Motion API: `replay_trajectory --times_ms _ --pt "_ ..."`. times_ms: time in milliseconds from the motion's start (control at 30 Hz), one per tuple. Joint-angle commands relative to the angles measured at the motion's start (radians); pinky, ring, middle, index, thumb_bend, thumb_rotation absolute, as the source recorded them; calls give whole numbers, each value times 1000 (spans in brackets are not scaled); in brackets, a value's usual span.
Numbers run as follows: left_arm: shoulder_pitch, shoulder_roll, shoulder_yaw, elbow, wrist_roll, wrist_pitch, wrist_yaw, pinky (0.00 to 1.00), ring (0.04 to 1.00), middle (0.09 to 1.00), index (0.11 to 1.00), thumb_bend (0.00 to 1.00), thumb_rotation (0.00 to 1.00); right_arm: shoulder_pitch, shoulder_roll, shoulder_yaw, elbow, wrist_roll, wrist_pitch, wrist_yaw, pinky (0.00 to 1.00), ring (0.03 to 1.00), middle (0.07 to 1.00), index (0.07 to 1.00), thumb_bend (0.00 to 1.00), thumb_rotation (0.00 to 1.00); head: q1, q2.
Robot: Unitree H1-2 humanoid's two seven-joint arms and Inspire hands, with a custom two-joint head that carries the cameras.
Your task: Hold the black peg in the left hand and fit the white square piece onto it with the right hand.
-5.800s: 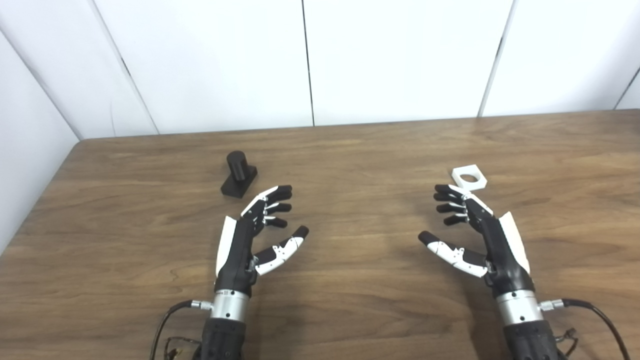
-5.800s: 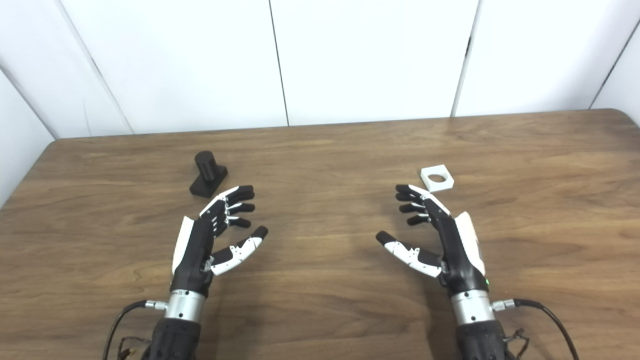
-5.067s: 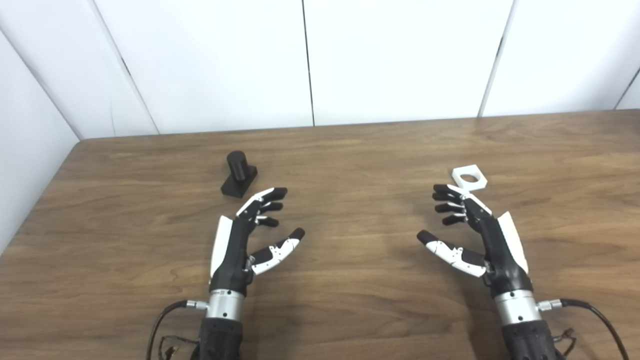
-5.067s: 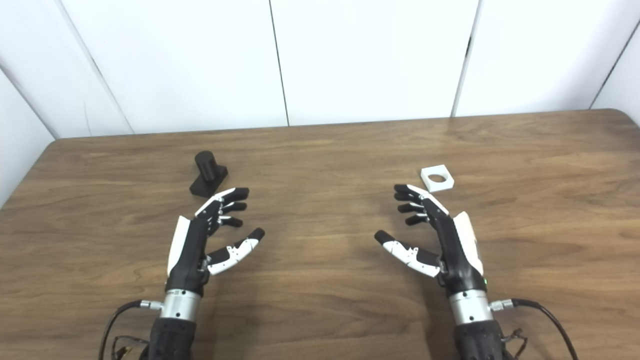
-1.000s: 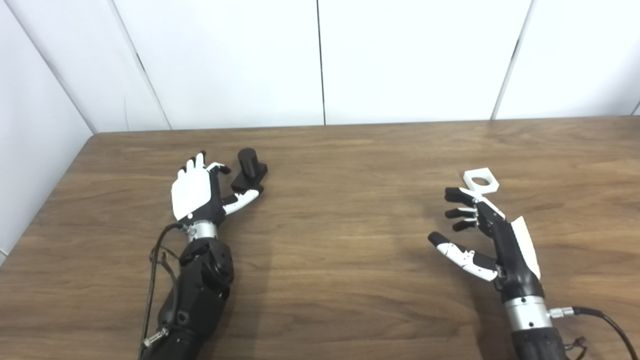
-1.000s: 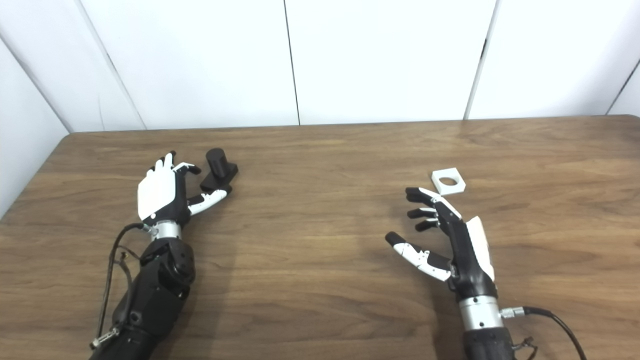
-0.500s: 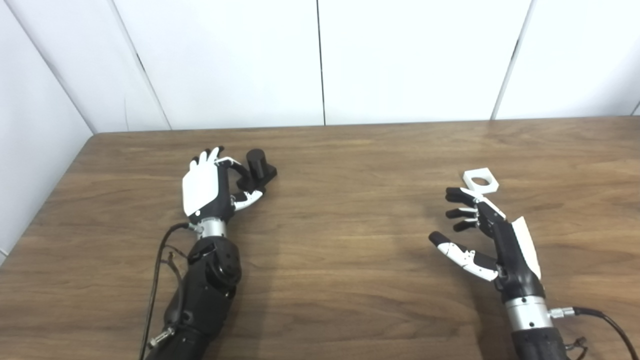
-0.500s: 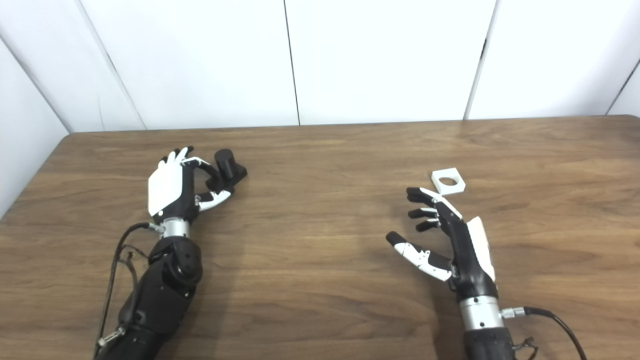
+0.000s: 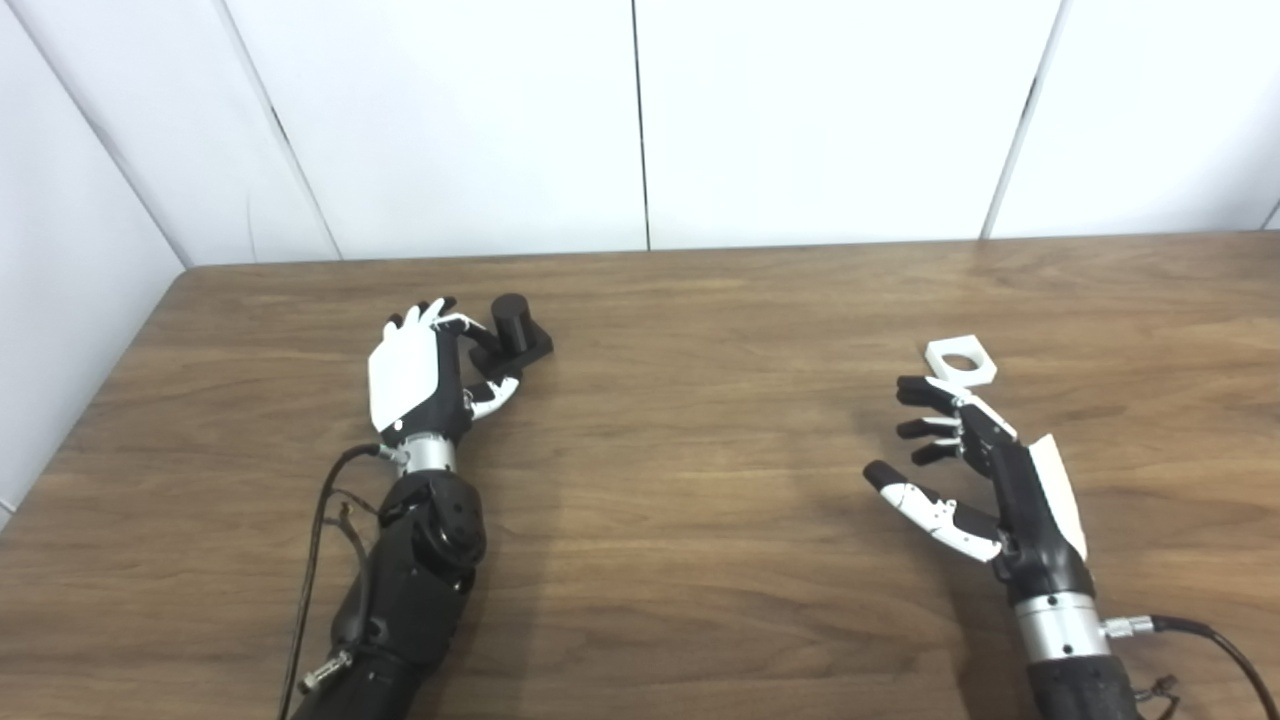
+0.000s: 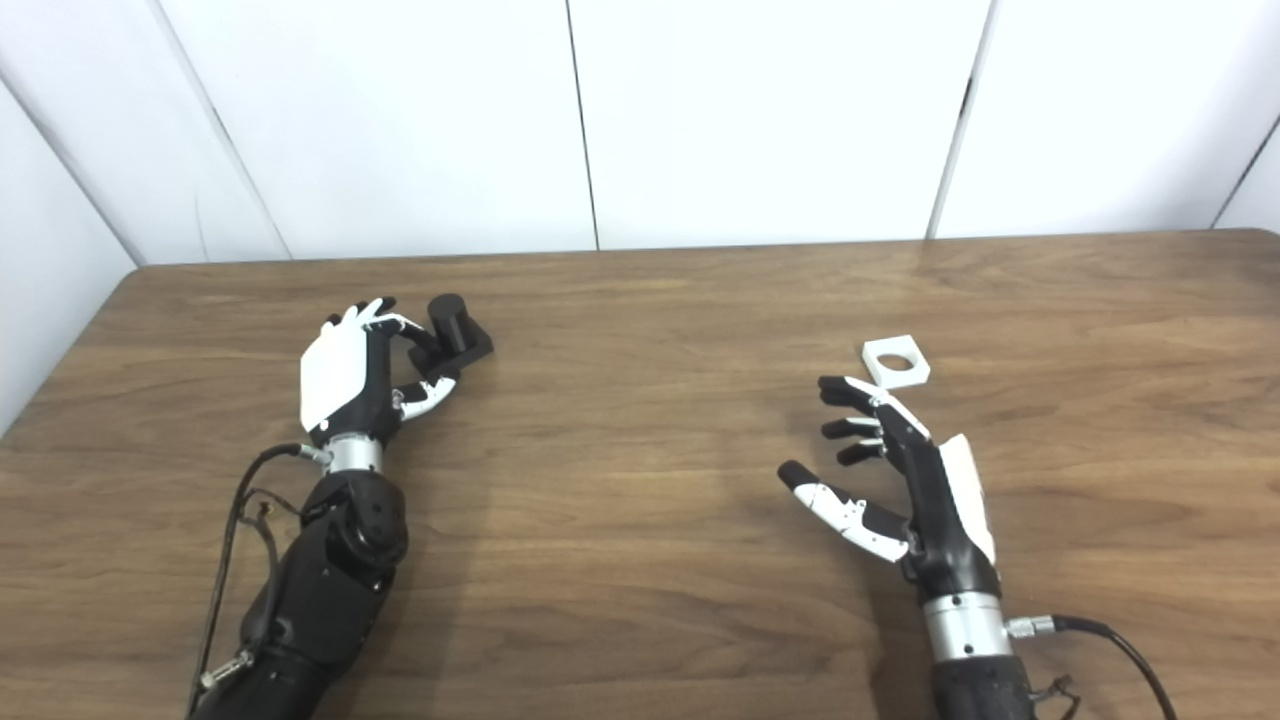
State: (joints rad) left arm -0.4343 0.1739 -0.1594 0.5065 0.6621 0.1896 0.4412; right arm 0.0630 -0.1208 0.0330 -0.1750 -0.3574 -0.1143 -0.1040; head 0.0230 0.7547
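The black peg [image 9: 517, 325], a short cylinder on a flat black base, stands on the wooden table [image 9: 700, 480] at the back left. My left hand [image 9: 415, 375] is beside it, back of the hand up, with fingers curled over the near end of the base and the thumb against its front edge. The peg still rests on the table. The white square piece [image 9: 960, 362] with a round hole lies flat at the right. My right hand [image 9: 975, 470] is open and empty, its fingertips just short of the white piece.
White wall panels [image 9: 640, 120] stand along the table's far edge. The table's left edge [image 9: 100, 380] runs well to the left of my left arm. Cables trail from both wrists near the front edge.
Over the last second my left hand moved right against the peg and curled its fingers and thumb onto the base, nudging and turning the peg slightly. My right hand barely moved.
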Motion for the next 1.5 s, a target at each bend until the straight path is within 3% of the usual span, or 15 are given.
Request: replay_trajectory --times_ms 0,200,400,800,1467 --pt "-11 21 0 6 -3 4 -1 983 957 892 486 524 69 21 13 -6 -31 5 -6 -10 544 664 767 768 602 395 -2 -1" --pt "-5 42 -13 3 -23 -33 -47 1000 960 897 487 524 68 21 13 -8 -28 7 -6 -9 542 664 768 771 603 395 -1 -1" --pt "6 59 -29 -21 -36 -54 -79 952 934 886 488 524 65 19 12 -7 -22 0 -11 -13 538 661 770 766 595 399 1 -2" --pt "74 85 -64 -142 -42 -98 -171 891 935 880 489 524 61 15 8 -9 -14 8 -15 -11 552 664 770 768 595 404 7 -4" --pt "169 77 -96 -375 -16 -111 -281 927 945 901 489 524 64 6 13 -6 -20 11 -12 -10 550 666 771 771 586 381 4 -4"
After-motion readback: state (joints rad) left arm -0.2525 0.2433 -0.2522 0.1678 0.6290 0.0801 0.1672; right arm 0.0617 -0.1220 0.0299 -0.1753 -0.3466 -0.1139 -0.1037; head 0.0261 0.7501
